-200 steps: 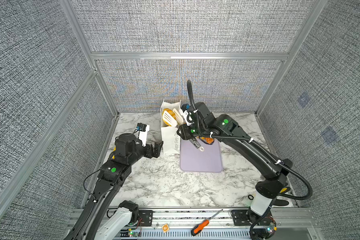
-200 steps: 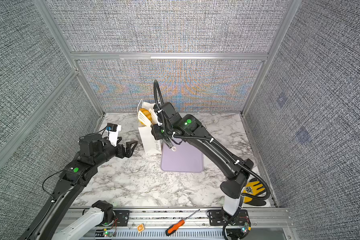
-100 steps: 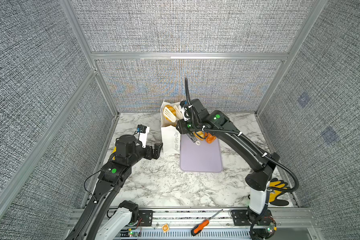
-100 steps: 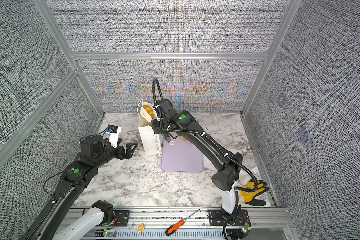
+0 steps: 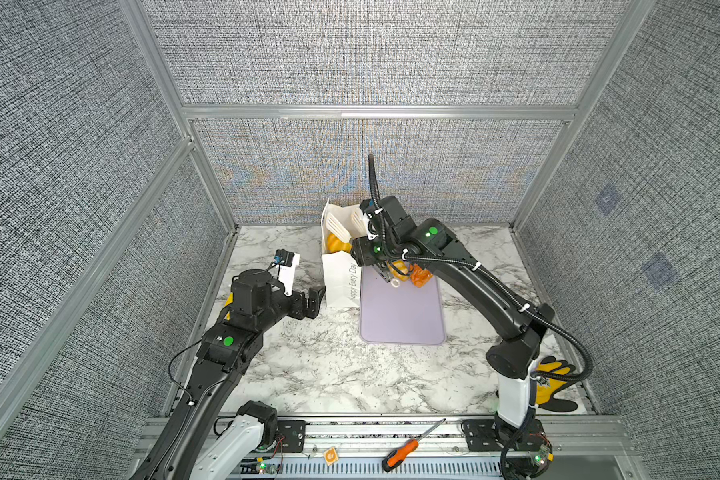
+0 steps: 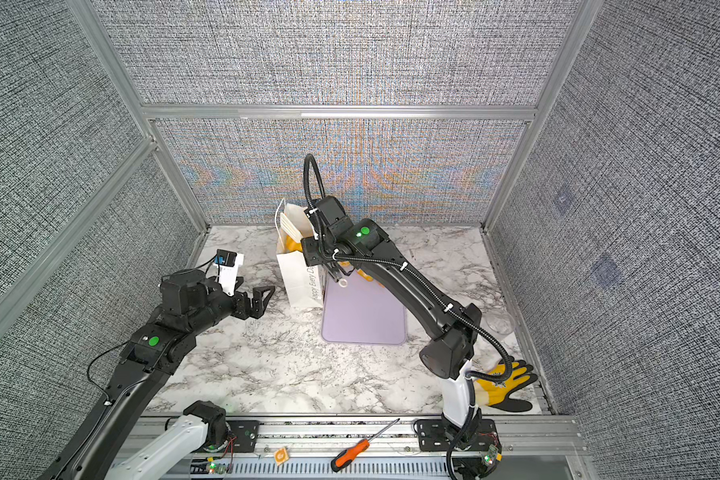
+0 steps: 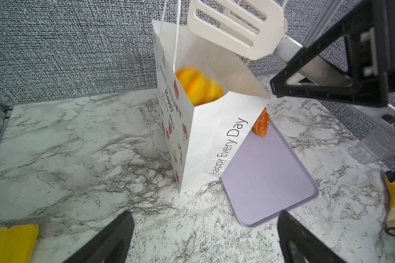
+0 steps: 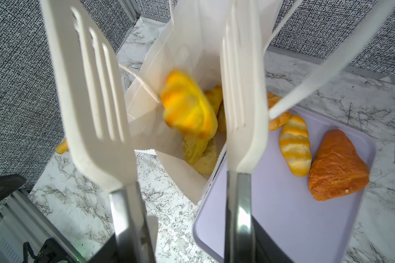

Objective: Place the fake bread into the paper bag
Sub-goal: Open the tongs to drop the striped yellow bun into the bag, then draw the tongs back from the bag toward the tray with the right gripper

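Clasping white tongs [image 8: 94,91] whose blades stand apart and empty, the right pincer [image 5: 385,269] hangs over the paper bag [image 7: 214,136] at the desk's [image 5: 308,374] twelve o'clock. A blurred croissant [image 8: 187,107] is in its mouth above other fake bread [image 8: 201,157]; three more pieces lie on the lilac tray [image 8: 283,216] at the bag's four o'clock. Left pincer [image 7: 204,218] gapes wide and empty at eight.
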### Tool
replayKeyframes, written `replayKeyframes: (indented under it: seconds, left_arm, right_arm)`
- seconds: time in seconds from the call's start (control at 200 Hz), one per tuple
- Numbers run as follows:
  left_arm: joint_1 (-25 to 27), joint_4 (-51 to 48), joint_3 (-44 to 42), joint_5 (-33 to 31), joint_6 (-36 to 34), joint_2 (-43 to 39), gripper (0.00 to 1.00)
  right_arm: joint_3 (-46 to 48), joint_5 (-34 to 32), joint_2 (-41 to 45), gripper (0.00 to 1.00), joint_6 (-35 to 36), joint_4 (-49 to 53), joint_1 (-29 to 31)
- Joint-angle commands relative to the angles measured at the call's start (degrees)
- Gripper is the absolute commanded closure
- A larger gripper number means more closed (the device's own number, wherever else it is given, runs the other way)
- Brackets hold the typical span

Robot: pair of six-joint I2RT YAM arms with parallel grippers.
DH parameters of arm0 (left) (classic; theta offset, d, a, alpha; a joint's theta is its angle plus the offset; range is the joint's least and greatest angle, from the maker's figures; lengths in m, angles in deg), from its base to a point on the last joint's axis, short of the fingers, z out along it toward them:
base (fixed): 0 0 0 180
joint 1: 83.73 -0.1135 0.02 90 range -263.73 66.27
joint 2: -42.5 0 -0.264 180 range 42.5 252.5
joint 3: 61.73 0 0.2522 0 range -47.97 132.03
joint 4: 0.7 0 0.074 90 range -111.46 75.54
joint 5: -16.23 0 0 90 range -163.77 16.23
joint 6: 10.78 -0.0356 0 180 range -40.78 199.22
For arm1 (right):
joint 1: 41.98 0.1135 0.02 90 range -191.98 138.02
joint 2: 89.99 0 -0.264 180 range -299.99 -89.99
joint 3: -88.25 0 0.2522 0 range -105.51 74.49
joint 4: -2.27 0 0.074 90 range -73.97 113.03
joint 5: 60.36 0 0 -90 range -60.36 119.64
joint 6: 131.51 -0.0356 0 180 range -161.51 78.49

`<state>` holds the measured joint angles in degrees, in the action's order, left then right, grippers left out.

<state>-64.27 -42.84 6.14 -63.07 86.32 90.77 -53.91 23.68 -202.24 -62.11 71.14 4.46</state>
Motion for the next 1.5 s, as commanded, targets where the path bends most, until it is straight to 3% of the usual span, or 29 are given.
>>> replayKeyframes:
  seconds: [0.0,0.49,1.001,1.496]
  left_arm:
    - [0.0,-1.1,0.6,1.3,-1.0,0.2,0.01]
    - [0.1,1.4,-0.4,8.0,0.1,-0.6,0.01]
    - [1.6,4.3,-2.7,10.0,3.2,-2.7,0.01]
    - [8.6,7.1,-4.8,6.3,6.7,-2.2,0.01]
  right_arm:
    - [-1.0,-0.5,0.1,0.39,0.6,1.1,0.1]
    - [0.3,-1.8,5.6,0.39,2.1,3.8,2.2]
    - [18.0,-10.4,22.1,0.39,-0.2,4.0,3.2]
    - [34.2,-15.7,33.0,0.39,-3.2,5.0,1.8]
